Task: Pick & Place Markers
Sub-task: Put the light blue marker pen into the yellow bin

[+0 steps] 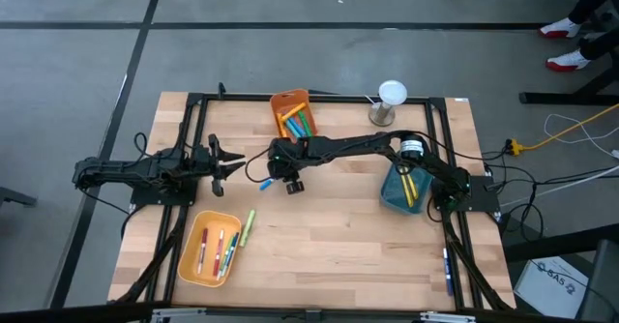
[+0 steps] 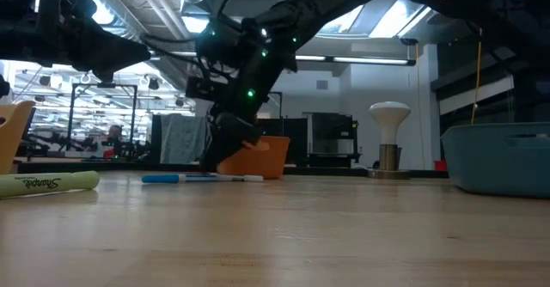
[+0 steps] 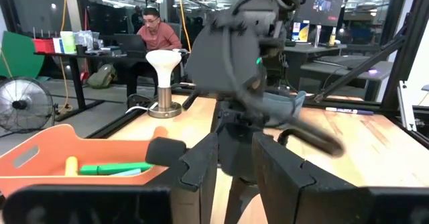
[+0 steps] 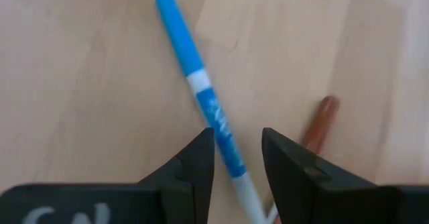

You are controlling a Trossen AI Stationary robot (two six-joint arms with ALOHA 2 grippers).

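A blue marker (image 1: 263,181) (image 2: 202,178) (image 4: 201,90) with a white band lies flat on the wooden table, near its middle. My right gripper (image 1: 281,175) (image 4: 238,140) reaches across from the right, slanting down, and is open with one finger on each side of the marker's barrel. A reddish-brown stick (image 4: 320,123) lies just beside it. My left gripper (image 1: 232,161) (image 3: 236,150) waits at the table's left, level and open, holding nothing. A green highlighter (image 1: 248,226) (image 2: 47,183) lies loose near the yellow bin (image 1: 191,257). My right gripper straddles the blue marker's barrel (image 4: 224,138) toward its white end, coming from above at a slant, with the fingers across it. Whether a finger (image 4: 194,163) touches the barrel I cannot tell. The marker lies flat on the table.
An orange bin (image 1: 286,102) (image 3: 40,157) with several markers stands at the far edge. The yellow bin at the near left holds several markers. A teal bin (image 1: 392,195) (image 2: 498,154) sits at the right, and a white mushroom-shaped lamp (image 1: 390,96) at the far right. A person (image 3: 151,29) sits beyond the table.
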